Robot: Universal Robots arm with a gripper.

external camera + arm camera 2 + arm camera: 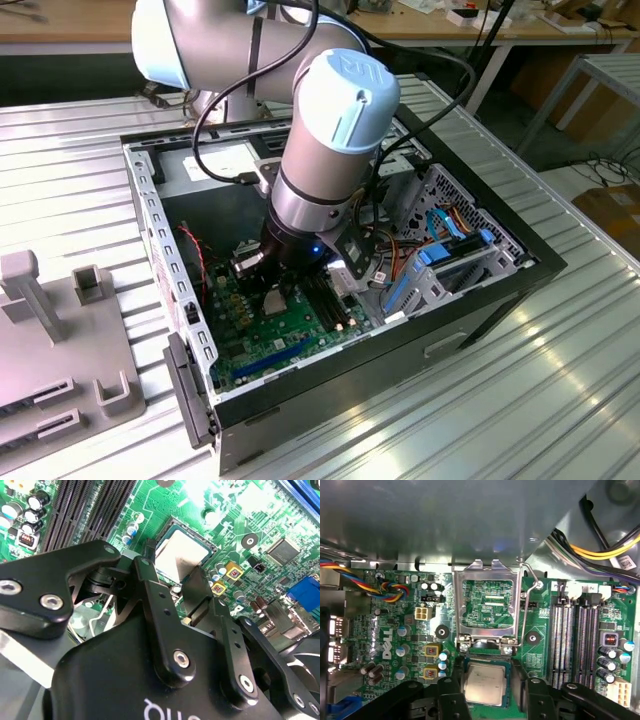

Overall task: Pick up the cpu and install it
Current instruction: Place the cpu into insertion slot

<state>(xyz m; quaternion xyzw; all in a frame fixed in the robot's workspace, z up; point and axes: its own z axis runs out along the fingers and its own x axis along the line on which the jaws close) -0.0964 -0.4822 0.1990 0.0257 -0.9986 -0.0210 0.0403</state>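
**Exterior view**
- Scene: the arm (320, 150) reaches down into an open computer case (500, 290), which lies near the middle of the ribbed metal table (500, 400).
- End effector: the end effector (272, 295) is low over the green motherboard (270, 335), near the board's middle.
- Room: a drive cage (440, 260) crowds the case at the exterior view's right. Red and black wires (195, 260) hang by the case wall at the exterior view's left. A grey fixture (60, 340) sits at the table's edge there, well apart from the case.

**Second wrist view**
- Cpu: the cpu (182, 547) lies flat with its silver top up, inside a dark socket border on the motherboard. It is square, so it has no long axis, and its edges run parallel to that border.
- End effector: the end effector (170, 570) is right at the cpu's near edge. Pinching or loose, I cannot tell.
- Neighbours: empty memory slots (85, 510) run along one side. Yellow-topped components (232, 571) sit just beside the socket on the other, and a blue connector (305, 592) lies further off.

**First wrist view**
- Cpu: the cpu (485, 684) is flat and square to the board's edges, just beside the hinge of the load plate (460, 605).
- Load plate: it stands open, with its lever (522, 610) alongside.
- End effector: the end effector (488, 680) brackets the cpu on two opposite sides. Whether it touches the chip cannot be told.
- Writing: there is white lettering (386, 644) on the board among the capacitors. The marks on the cpu top are too faint to read.
- Room: the memory slots (575, 640) run parallel to one cpu edge, with bare board between. A coloured cable bundle (390, 587) sits at the board's corner by the case wall (445, 520), well apart from the cpu.
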